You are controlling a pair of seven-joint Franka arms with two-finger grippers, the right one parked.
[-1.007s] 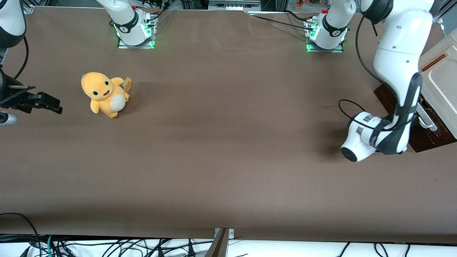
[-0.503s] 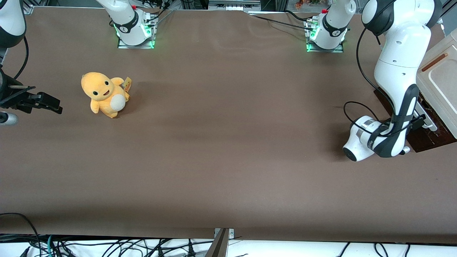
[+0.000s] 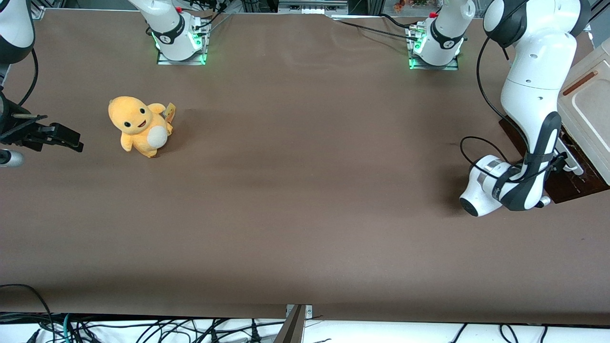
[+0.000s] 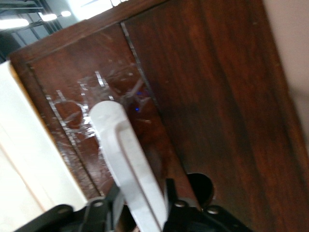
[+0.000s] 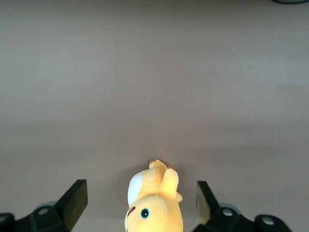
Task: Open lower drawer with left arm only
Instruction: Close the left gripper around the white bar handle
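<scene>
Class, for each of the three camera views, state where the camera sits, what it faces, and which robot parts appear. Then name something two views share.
Front view: high above the table's edge, looking down on the brown table; both arm bases and the white left arm show.
Left wrist view: on the left arm's wrist, facing the dark reddish-brown lower drawer; the gripper straddles the drawer's white bar handle.
Right wrist view: facing the table; black fingertips show.
Shared: the orange plush toy appears in the front and right wrist views.
</scene>
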